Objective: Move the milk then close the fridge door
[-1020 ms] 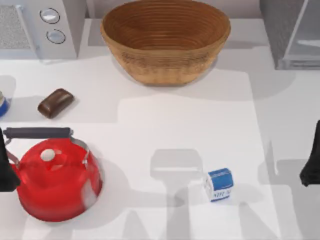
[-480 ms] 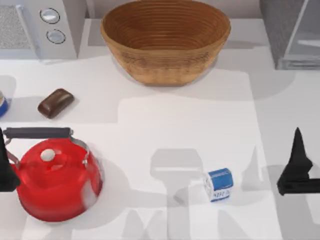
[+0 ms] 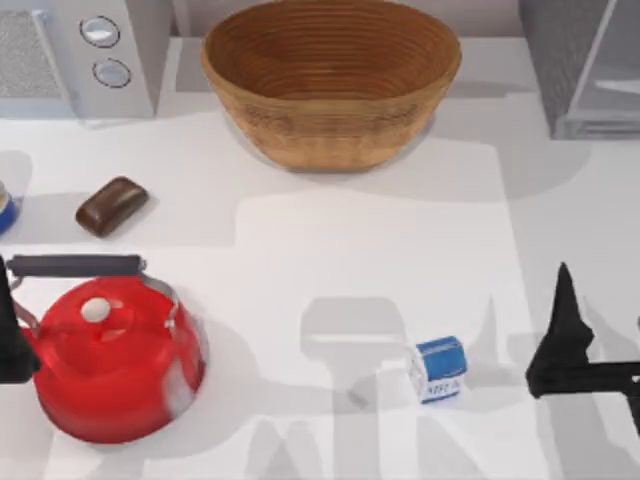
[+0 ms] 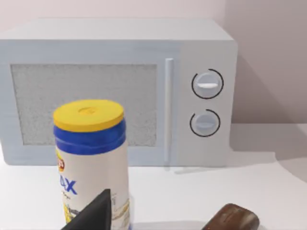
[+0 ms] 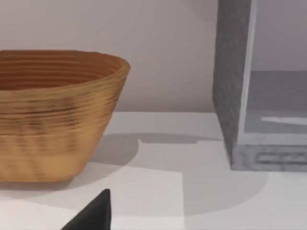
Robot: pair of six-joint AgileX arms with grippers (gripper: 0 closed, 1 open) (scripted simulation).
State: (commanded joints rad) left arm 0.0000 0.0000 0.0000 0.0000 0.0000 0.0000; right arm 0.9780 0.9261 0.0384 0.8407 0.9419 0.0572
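White tabletop (image 3: pixel 360 250) spreads under both our arms. Our milk (image 3: pixel 438 368) stands upright in the lower middle-right of the top view, alone on bare surface. The right gripper (image 3: pixel 560 345) hangs just right of it, apart from it; whether its fingers are spread or together we cannot tell. The fridge (image 3: pixel 560 60) sits in the upper right corner, its fridge door (image 3: pixel 612 60) swung open. Our left gripper (image 3: pixel 10 335) is parked at the left edge beside the red kettle (image 3: pixel 110 365), and we cannot tell its finger state either.

Our main worry is tipping: the carton is small and looks light, so a fingertip arriving off-centre could knock it over or push it toward the bottom edge of the frame, which looks like the table's near side. A grip too high on the blue top might also slip.

Room is generous. Open table lies above and to the left of the carton, and the basket (image 3: pixel 330 80) stands well apart in the upper middle. The path toward the fridge along the right side looks free, though the open door itself could be clipped on the way.
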